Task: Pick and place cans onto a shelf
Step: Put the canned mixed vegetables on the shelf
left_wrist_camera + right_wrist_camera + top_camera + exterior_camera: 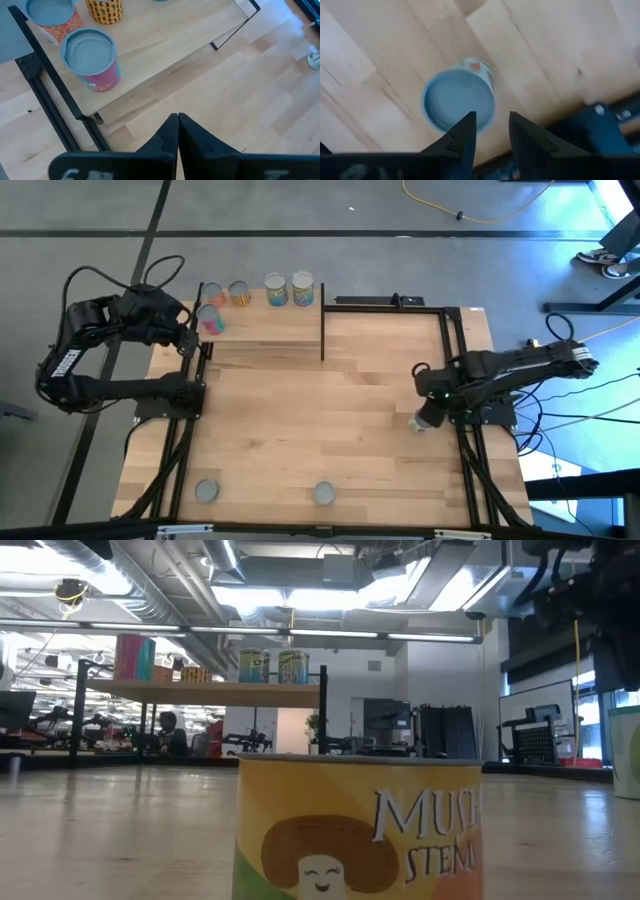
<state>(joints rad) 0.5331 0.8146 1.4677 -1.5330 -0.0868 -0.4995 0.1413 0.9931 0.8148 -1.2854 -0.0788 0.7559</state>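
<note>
Right gripper (491, 131) over a can (458, 101) at the table's right edge, left gripper (178, 131) clenched by the shelf (270, 325).

I see my right fingers parted and holding nothing, poised above the can's round top, not touching it; my left fingers are pressed together, empty, just beside the shelf's left end; five cans stand on the shelf, the pink can (210, 319) nearest the left gripper; two more cans (207, 491) sit near the table's front edge, well apart.
</note>
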